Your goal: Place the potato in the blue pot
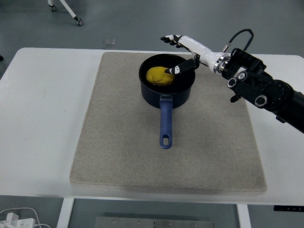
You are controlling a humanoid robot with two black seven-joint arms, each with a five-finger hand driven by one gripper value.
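— What do we record for the task's object?

— We find the lumpy yellow potato lying inside the dark blue round metal pot, toward the left of its floor. The pot's long blue handle points at the near edge of the table.

— And the working hand?

— We note the right hand, white-shelled with black fingertips, above the pot's far right rim. Its fingers are spread wide and hold nothing; the thumb reaches down over the rim, its tip just beside the potato, and we cannot tell whether it touches. The black right arm comes in from the right edge.

— Edges and clearance?

— We see the pot standing on the far middle of the beige rectangular felt mat, near the mat's far edge. The near half of the mat is open on both sides of the handle. The white table shows a broad bare strip left of the mat and a narrower one to the right, under the arm. Beyond the far edge lies grey floor.
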